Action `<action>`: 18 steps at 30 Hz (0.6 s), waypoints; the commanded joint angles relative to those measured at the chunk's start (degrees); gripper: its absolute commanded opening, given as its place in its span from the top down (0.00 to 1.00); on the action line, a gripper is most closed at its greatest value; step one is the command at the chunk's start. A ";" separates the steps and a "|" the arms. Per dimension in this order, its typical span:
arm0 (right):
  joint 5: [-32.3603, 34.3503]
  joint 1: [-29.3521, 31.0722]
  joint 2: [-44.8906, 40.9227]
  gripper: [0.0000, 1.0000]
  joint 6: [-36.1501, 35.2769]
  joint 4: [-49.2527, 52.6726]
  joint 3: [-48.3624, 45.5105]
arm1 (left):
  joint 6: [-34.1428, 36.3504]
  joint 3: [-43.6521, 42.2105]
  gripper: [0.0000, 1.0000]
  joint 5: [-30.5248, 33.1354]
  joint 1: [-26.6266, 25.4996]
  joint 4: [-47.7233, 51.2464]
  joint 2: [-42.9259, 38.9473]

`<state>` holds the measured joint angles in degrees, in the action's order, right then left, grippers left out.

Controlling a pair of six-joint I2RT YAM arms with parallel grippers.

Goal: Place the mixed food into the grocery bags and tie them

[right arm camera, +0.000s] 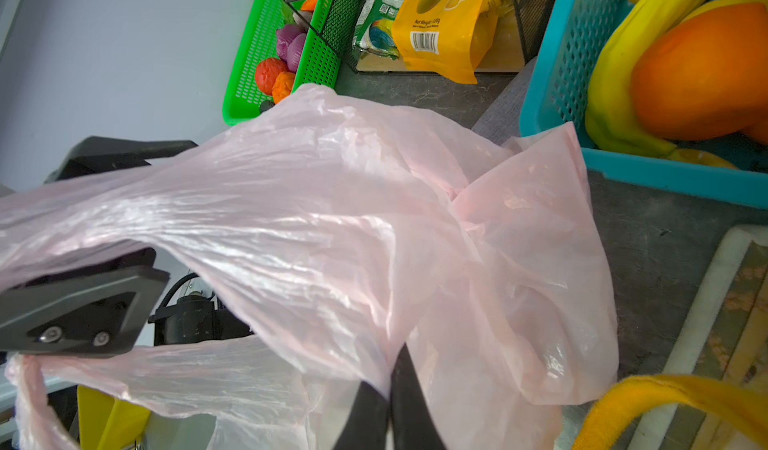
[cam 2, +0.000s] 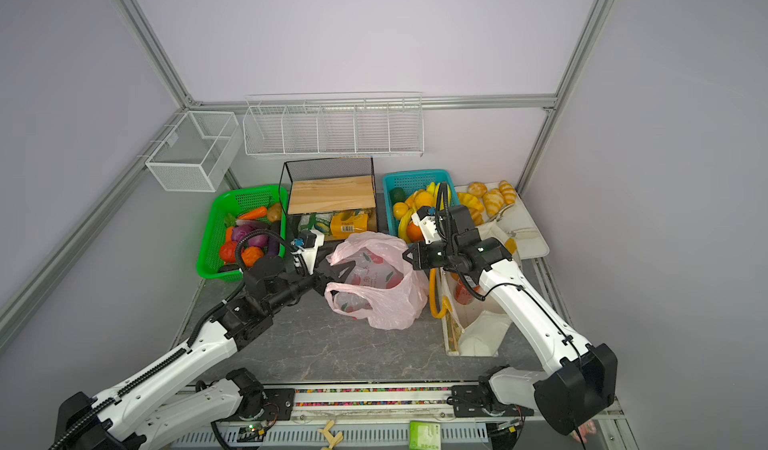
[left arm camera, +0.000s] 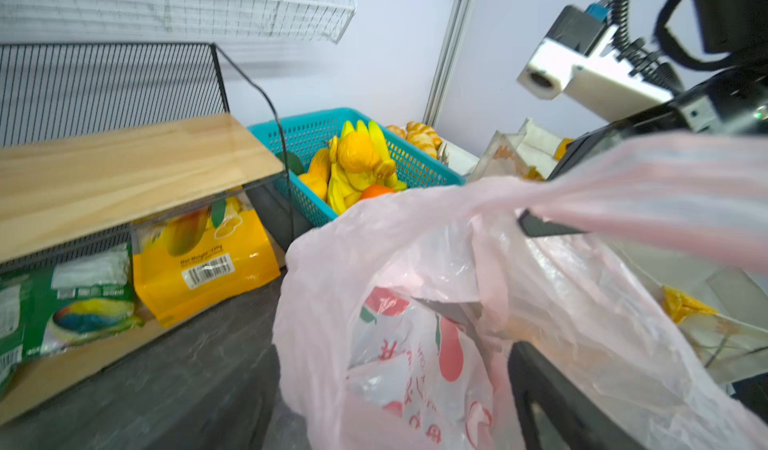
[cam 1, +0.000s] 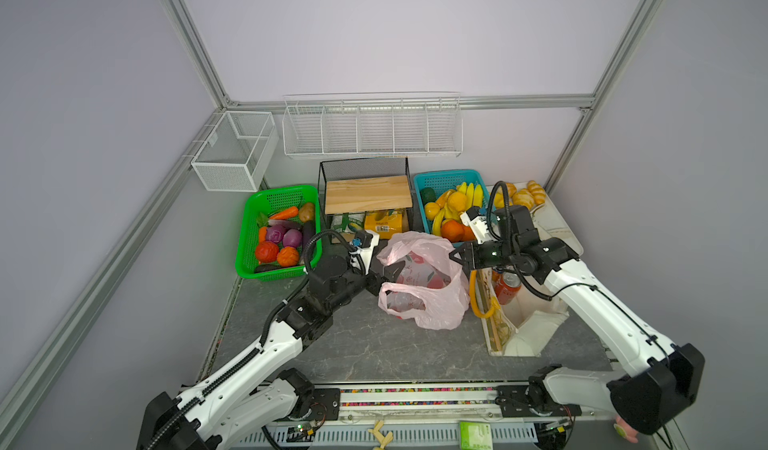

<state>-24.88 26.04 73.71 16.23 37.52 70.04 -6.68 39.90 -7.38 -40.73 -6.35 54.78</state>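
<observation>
Right wrist view: the right gripper (right arm camera: 390,381) pinches the rim of the pink bag (right arm camera: 332,219), jaws closed on the film. Opposite it, the left gripper (cam 1: 390,270) stands wide in the bag's mouth, film seemingly draped over one finger; it should back out slowly so nothing snags. Only the top views show a soda can (cam 1: 508,289) in the canvas tote (cam 1: 534,331) under the right arm. Toy vegetables (cam 1: 278,244) wait in the green basket (cam 1: 243,240) beyond the left claw.
</observation>
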 commanded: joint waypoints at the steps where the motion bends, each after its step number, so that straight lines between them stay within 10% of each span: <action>1: 1.38 1.06 0.30 0.93 -9.11 4.55 2.28 | 3.37 3.10 0.20 -0.96 -0.23 -6.04 2.43; 11: 23.19 9.04 -2.73 0.67 -14.09 0.41 0.32 | -9.09 12.41 0.97 -8.64 -0.23 2.98 9.02; 18: 31.48 15.48 -6.63 0.42 -9.44 -6.66 -5.70 | -19.36 15.11 1.00 -12.73 -0.23 5.94 9.34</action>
<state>0.03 39.27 68.62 5.39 35.16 66.94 -19.62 52.95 -16.88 -40.82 -2.52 63.96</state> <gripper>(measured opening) 0.569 0.047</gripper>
